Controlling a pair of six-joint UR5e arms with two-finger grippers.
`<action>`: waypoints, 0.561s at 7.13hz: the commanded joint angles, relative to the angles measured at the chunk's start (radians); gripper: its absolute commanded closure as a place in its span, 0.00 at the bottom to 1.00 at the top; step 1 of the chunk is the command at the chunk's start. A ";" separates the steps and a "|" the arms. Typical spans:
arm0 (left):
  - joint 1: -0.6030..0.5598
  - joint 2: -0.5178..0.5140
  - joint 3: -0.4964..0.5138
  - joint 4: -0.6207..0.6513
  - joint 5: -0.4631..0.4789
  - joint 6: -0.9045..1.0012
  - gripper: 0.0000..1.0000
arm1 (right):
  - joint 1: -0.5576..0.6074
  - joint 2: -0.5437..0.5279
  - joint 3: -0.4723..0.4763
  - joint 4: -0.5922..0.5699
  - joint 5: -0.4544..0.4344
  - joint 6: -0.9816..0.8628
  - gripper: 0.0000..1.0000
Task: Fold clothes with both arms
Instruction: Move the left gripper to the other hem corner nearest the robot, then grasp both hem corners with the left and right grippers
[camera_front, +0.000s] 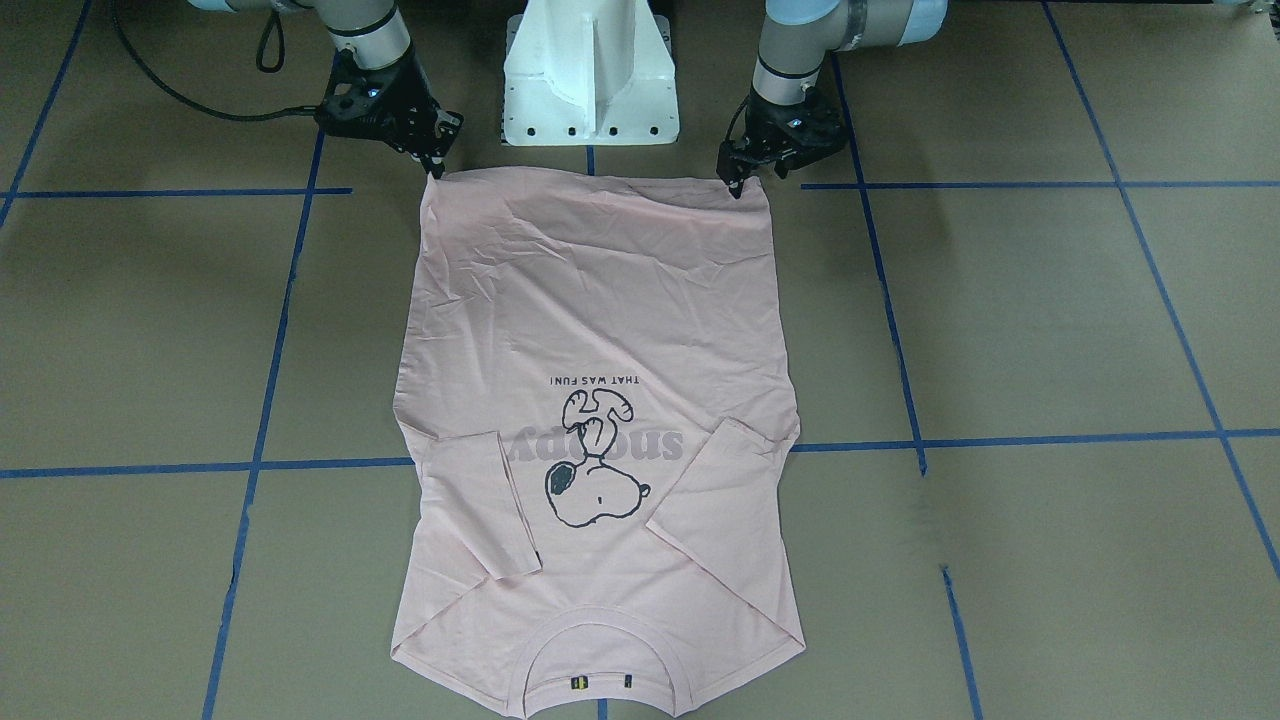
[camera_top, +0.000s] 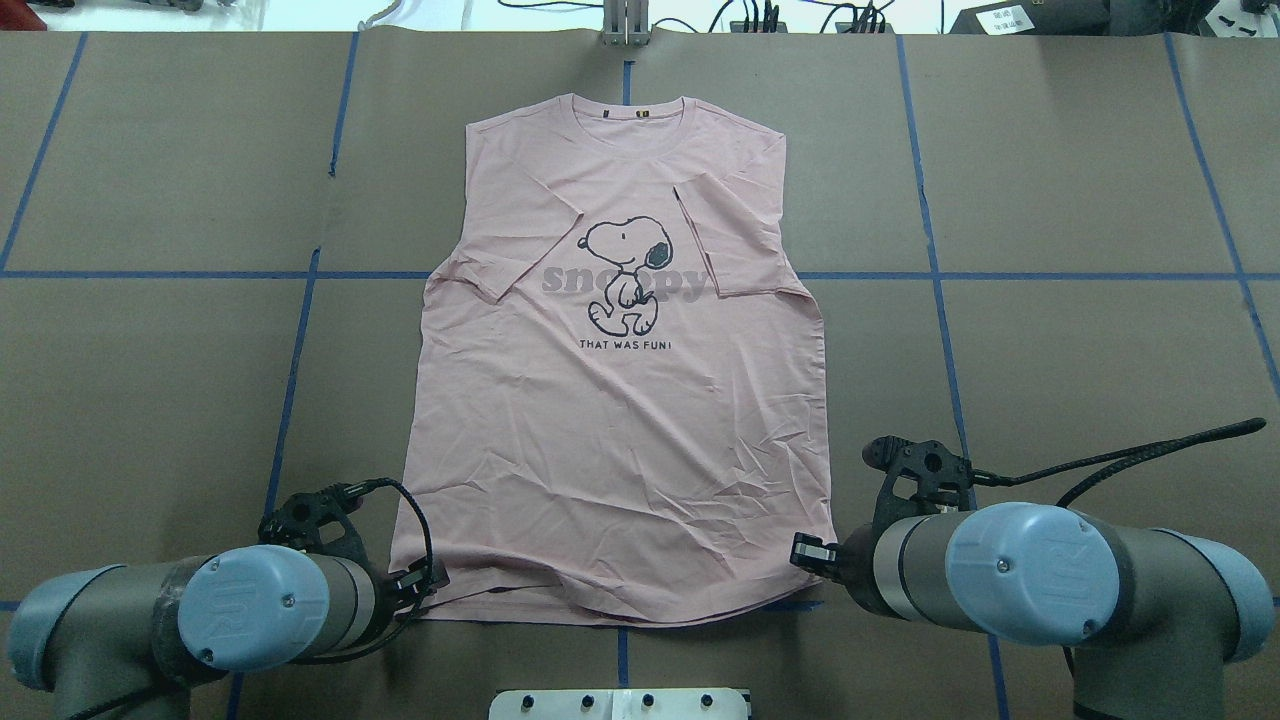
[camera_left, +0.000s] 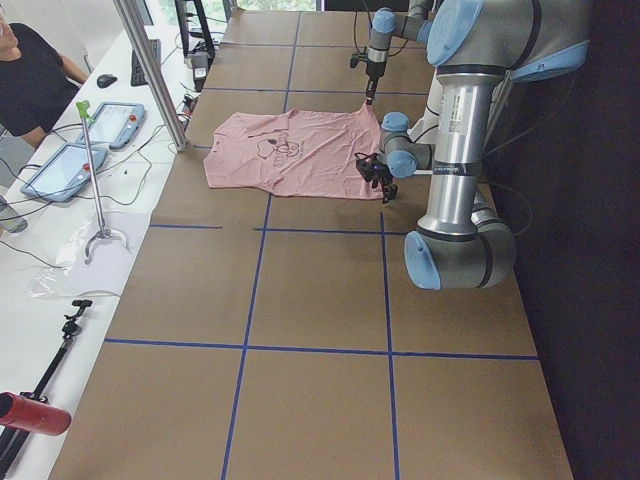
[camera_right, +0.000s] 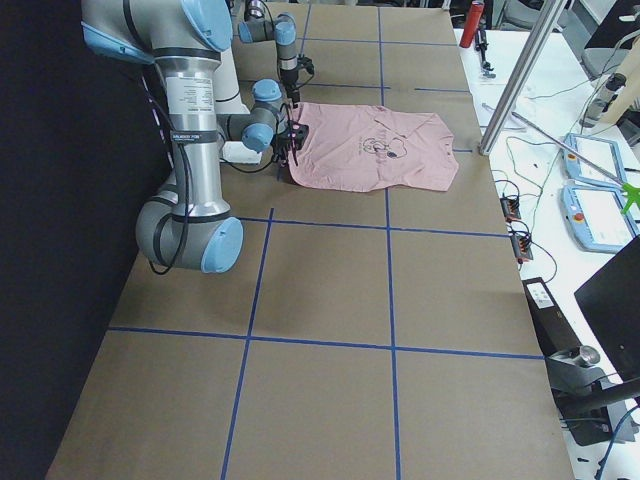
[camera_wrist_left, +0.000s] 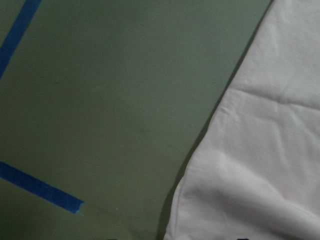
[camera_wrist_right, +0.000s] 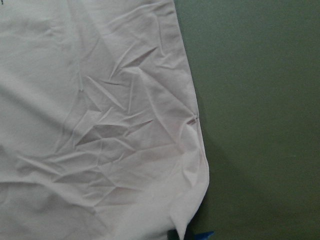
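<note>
The pale pink T-shirt (camera_front: 600, 300) lies flat on the brown table, print side up, with both sleeves folded in over the chest. Its collar (camera_top: 628, 125) points away from the robot and its hem runs along the robot's side. My left gripper (camera_front: 738, 185) is closing on one hem corner, low at the table. In the overhead view this left gripper (camera_top: 430, 582) is at the shirt's lower left. My right gripper (camera_front: 433, 165) is shut on the other hem corner (camera_wrist_right: 182, 225), which rises slightly to a point. In the left wrist view only the shirt's edge (camera_wrist_left: 200, 165) shows.
The white pedestal base (camera_front: 590, 75) stands between the arms, just behind the hem. Blue tape lines (camera_front: 1000, 438) cross the table. Beyond the far table edge are a metal post (camera_left: 150, 70), tablets (camera_left: 60, 165), cables and a seated person (camera_left: 30, 80).
</note>
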 joint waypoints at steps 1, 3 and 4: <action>0.007 -0.011 0.001 0.034 0.000 -0.003 0.33 | 0.006 0.000 0.002 0.000 0.005 0.000 1.00; 0.007 -0.017 0.001 0.034 -0.002 -0.008 0.61 | 0.012 0.000 0.002 0.000 0.013 0.000 1.00; 0.008 -0.019 0.001 0.034 0.000 -0.008 0.75 | 0.012 -0.002 0.001 -0.002 0.013 0.000 1.00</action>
